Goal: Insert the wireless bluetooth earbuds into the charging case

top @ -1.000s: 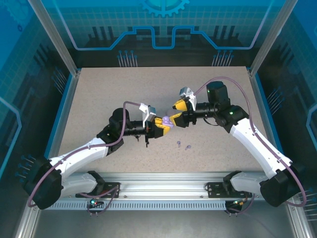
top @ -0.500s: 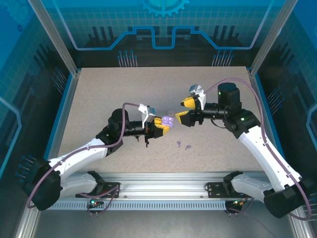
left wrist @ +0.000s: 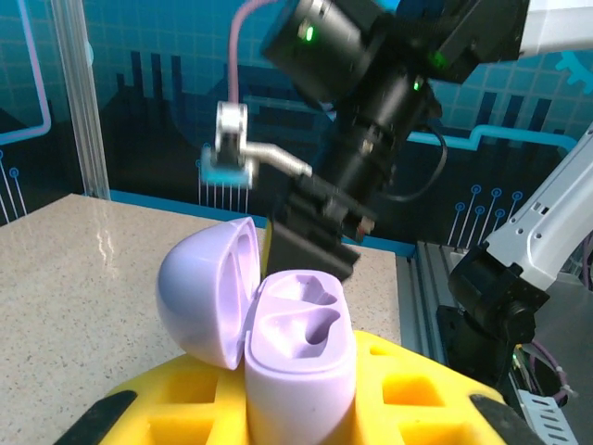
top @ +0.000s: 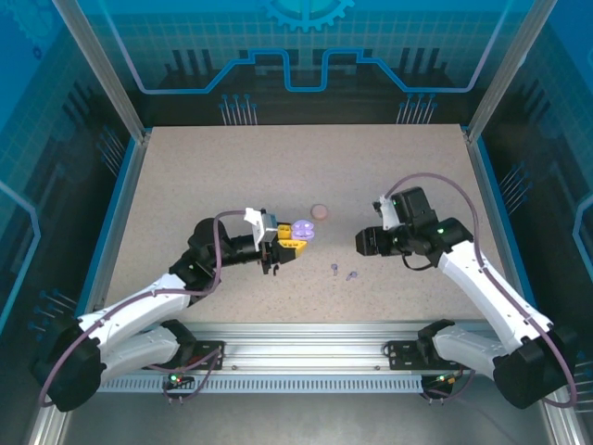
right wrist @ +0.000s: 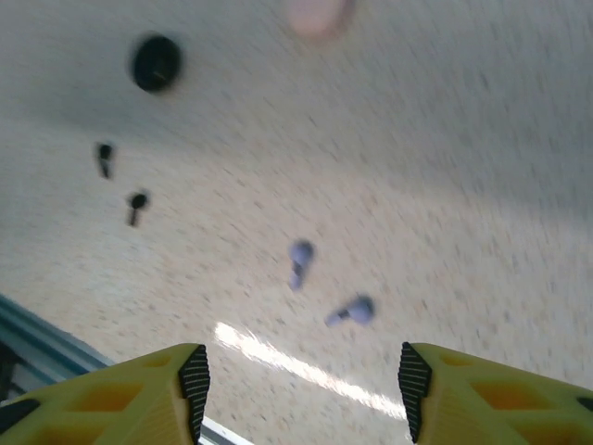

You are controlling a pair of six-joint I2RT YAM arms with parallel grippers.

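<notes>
An open lilac charging case (left wrist: 301,348) stands upright between my left gripper's yellow fingers (left wrist: 408,399), its lid (left wrist: 206,283) swung to the left and both sockets empty. In the top view the lilac case (top: 302,229) sits at the tip of the left gripper (top: 290,242). Two lilac earbuds (right wrist: 298,258) (right wrist: 352,311) lie on the table just ahead of my right gripper (right wrist: 303,389), which is open and holds nothing. The same lilac earbuds (top: 334,269) (top: 351,275) lie below and left of the right gripper (top: 364,243). Two black earbuds (right wrist: 104,156) (right wrist: 136,204) lie further left. No pink earbuds are in view.
A round black case (right wrist: 155,62) lies beyond the black earbuds. A pale pink case (top: 320,211) rests on the table between the two arms, also at the top of the right wrist view (right wrist: 318,14). The table's near edge rail (right wrist: 37,329) runs across the lower left corner of the right wrist view.
My right gripper has let go of the lilac case, pulled away to the right and dropped towards the table over the lilac earbuds. The left gripper has drawn back left with the case.
</notes>
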